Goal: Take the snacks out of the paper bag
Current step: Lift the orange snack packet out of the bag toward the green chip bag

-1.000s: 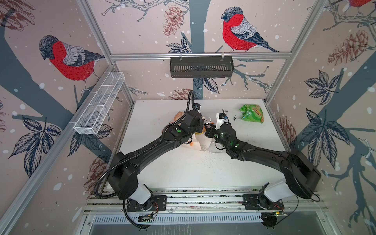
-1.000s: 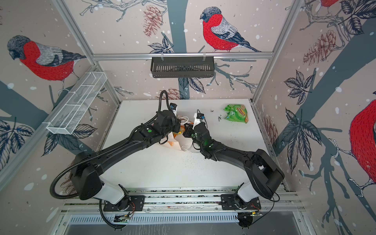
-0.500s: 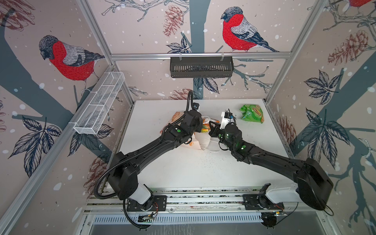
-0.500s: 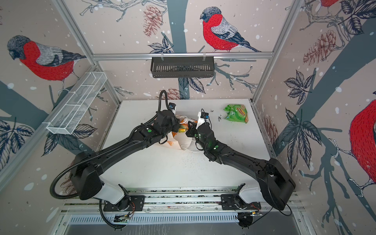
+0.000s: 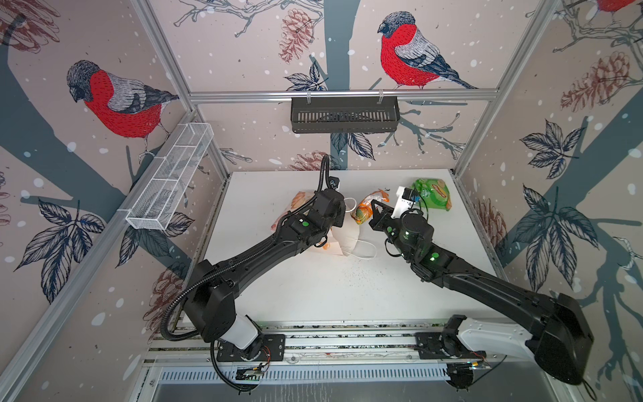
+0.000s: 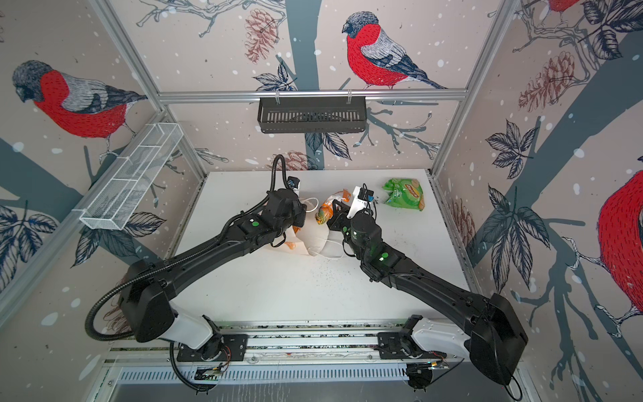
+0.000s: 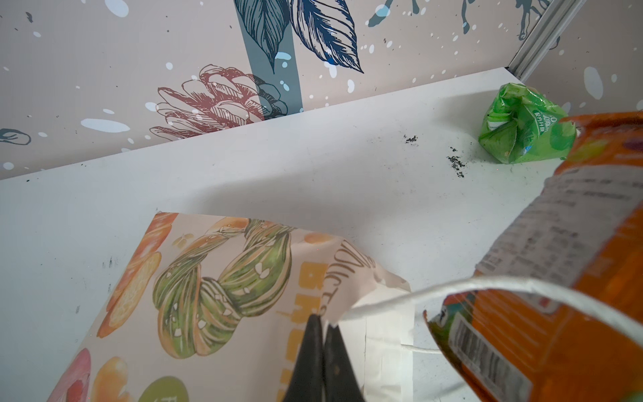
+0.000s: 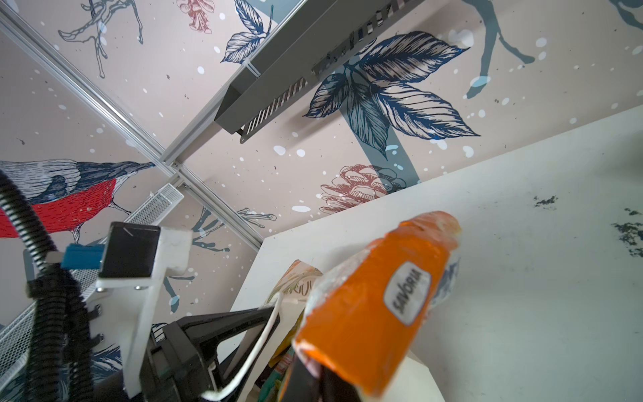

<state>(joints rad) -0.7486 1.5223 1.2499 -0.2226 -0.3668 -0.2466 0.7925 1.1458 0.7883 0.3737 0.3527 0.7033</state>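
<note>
The paper bag (image 5: 342, 235) (image 6: 315, 242) lies on its side mid-table, printed with fruit and bread (image 7: 208, 296). My left gripper (image 7: 322, 318) is shut on the bag's rim beside a white cord handle (image 7: 487, 283); in both top views its wrist hides the jaws. My right gripper (image 8: 313, 376) (image 5: 374, 209) is shut on an orange snack packet (image 8: 375, 306) (image 5: 365, 210) (image 6: 325, 212) (image 7: 556, 296), held above the bag's mouth. A green packet (image 5: 433, 194) (image 6: 403, 194) (image 7: 522, 128) lies at the far right of the table. More colourful packets (image 8: 278, 379) show inside the bag.
A black slotted basket (image 5: 344, 113) hangs on the back wall and a white wire basket (image 5: 170, 177) on the left wall. Dark crumbs (image 5: 351, 275) dot the white table (image 5: 313, 296). Metal frame posts stand at the table's corners.
My right gripper has drawn back to the right and upward with the orange packet, which now shows outside the bag. The left arm has stayed put on the bag.
</note>
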